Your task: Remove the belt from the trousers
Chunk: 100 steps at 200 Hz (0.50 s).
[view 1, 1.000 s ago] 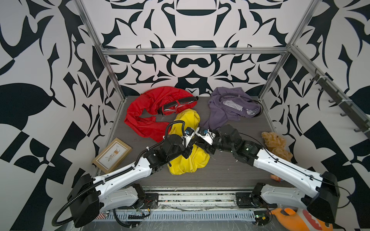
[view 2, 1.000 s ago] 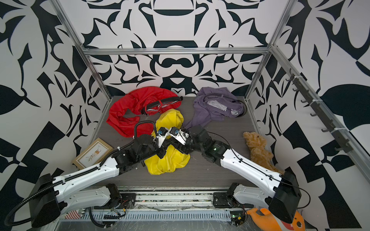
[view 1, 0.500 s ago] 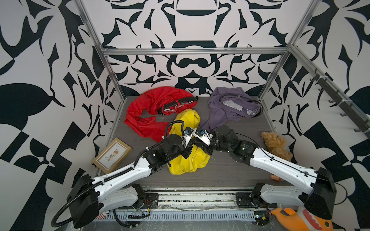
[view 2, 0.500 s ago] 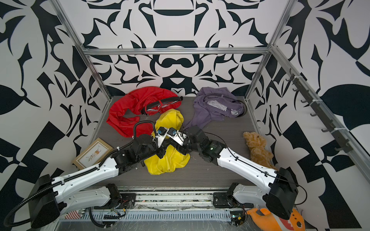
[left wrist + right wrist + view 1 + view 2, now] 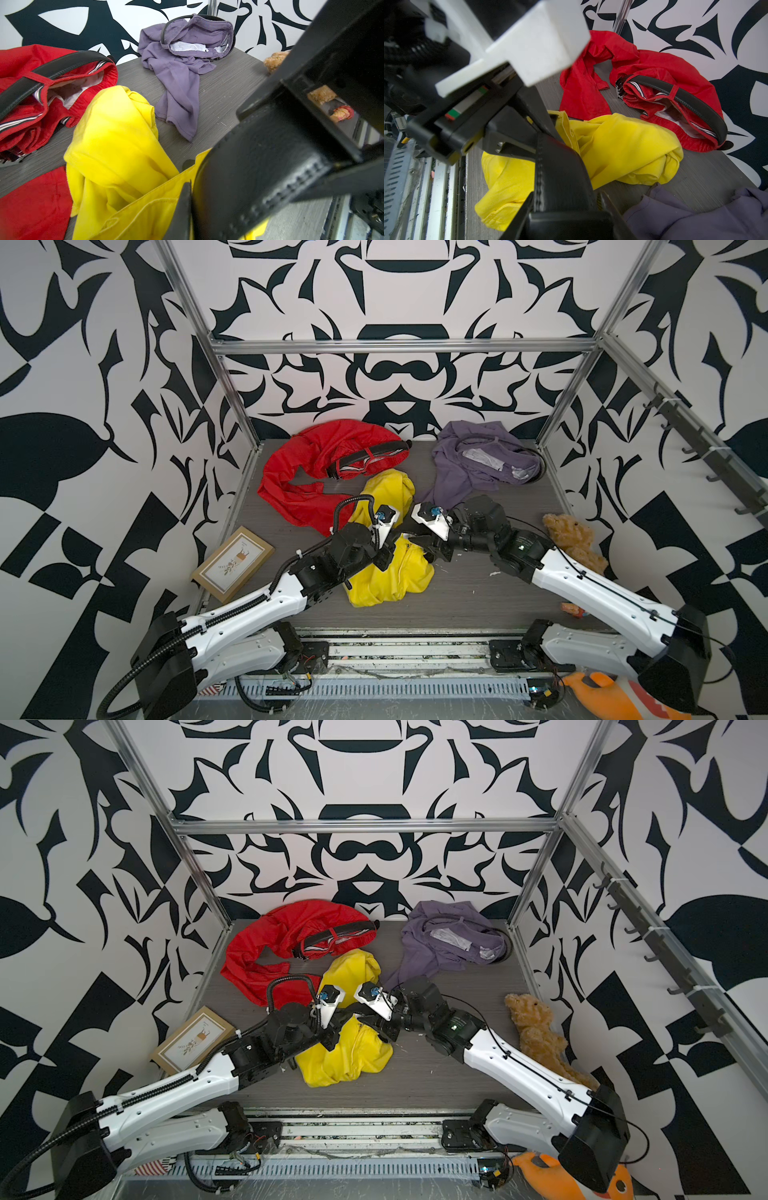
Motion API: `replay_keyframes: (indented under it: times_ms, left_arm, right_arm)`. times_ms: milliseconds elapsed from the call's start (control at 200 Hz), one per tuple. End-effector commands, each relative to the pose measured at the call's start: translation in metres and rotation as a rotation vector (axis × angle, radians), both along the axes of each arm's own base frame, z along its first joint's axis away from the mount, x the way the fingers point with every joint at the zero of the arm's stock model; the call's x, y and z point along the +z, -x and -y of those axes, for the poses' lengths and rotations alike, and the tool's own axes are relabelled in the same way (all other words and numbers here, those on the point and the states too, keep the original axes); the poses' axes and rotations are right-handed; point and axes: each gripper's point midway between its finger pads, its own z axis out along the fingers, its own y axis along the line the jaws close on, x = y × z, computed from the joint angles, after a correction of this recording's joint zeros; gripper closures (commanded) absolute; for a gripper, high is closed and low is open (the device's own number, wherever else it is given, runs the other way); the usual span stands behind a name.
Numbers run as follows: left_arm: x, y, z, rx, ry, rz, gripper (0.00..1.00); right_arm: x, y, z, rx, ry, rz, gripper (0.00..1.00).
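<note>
Yellow trousers lie crumpled mid-table. A black stitched belt stretches taut above them between my two grippers. My left gripper is shut on one part of the belt, right against the yellow waistband. My right gripper faces it a short way along and is shut across the belt's width, one finger on each edge. In both top views the gripper bodies hide most of the belt.
Red trousers with a black belt lie at the back left. Purple trousers with a dark belt lie at the back right. A picture frame sits left, a teddy bear right, and an orange toy beyond the front edge.
My right gripper has moved a little right, away from the left gripper, and its jaws have narrowed onto the belt. The left arm has moved a little left.
</note>
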Motion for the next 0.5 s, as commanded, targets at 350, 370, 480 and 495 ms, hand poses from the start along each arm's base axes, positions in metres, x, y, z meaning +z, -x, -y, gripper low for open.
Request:
replay_keyframes:
  times_ms: [350, 370, 480, 495]
  left_arm:
    - [-0.044, -0.044, -0.114, 0.477, 0.078, -0.193, 1.00]
    - [-0.044, -0.044, -0.112, 0.472, 0.082, -0.200, 1.00]
    - [-0.029, -0.041, -0.085, 0.331, 0.050, -0.196, 0.73]
    - [-0.025, -0.040, -0.081, 0.314, 0.038, -0.186, 0.66]
  right_arm:
    - [0.027, -0.027, 0.066, -0.197, -0.035, 0.007, 1.00]
    - [0.028, -0.027, 0.066, -0.191, -0.035, 0.007, 1.00]
    - [0.031, -0.026, 0.058, -0.139, -0.016, -0.021, 1.00]
    - [0.031, -0.026, 0.057, -0.132, -0.013, -0.026, 1.00]
